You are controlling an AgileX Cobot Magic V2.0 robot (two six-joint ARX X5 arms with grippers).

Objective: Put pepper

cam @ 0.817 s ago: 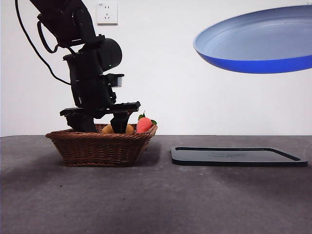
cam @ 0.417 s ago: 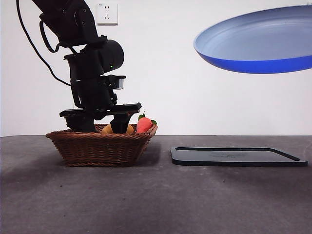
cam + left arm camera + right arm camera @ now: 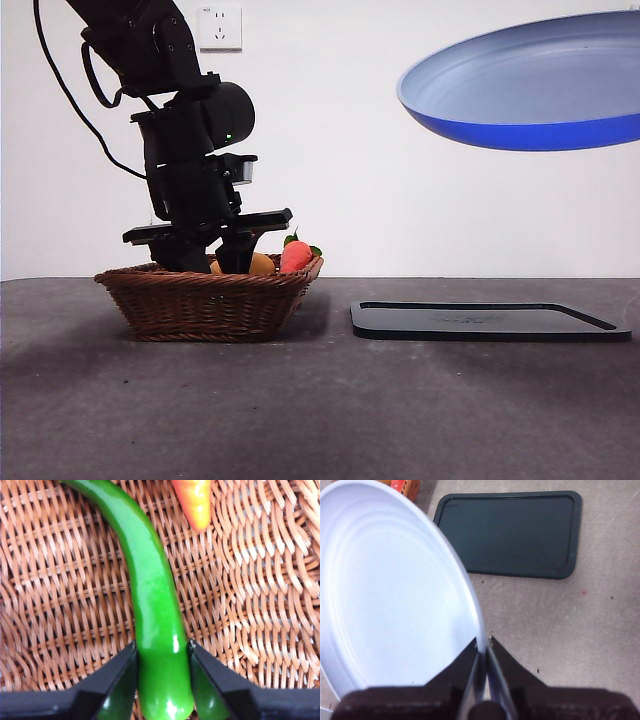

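Observation:
The pepper (image 3: 152, 605) is a glossy green curved vegetable lying on the floor of the wicker basket (image 3: 60, 580). My left gripper (image 3: 162, 645) is shut on the pepper, with one jaw touching each side near its thick end. In the front view the left gripper (image 3: 212, 262) reaches down into the basket (image 3: 200, 305), and the basket wall hides the pepper. My right gripper (image 3: 482, 645) is shut on the rim of a blue plate (image 3: 390, 590) and holds it high at the right (image 3: 530, 90).
A red strawberry-like fruit (image 3: 296, 256) and an orange-yellow fruit (image 3: 262, 265) lie at the basket's right end; an orange-red tip (image 3: 195, 500) lies near the pepper. A dark flat tray (image 3: 490, 320) lies on the table under the plate.
The left gripper's jaws have drawn together inside the basket. The plate and the right arm have not moved.

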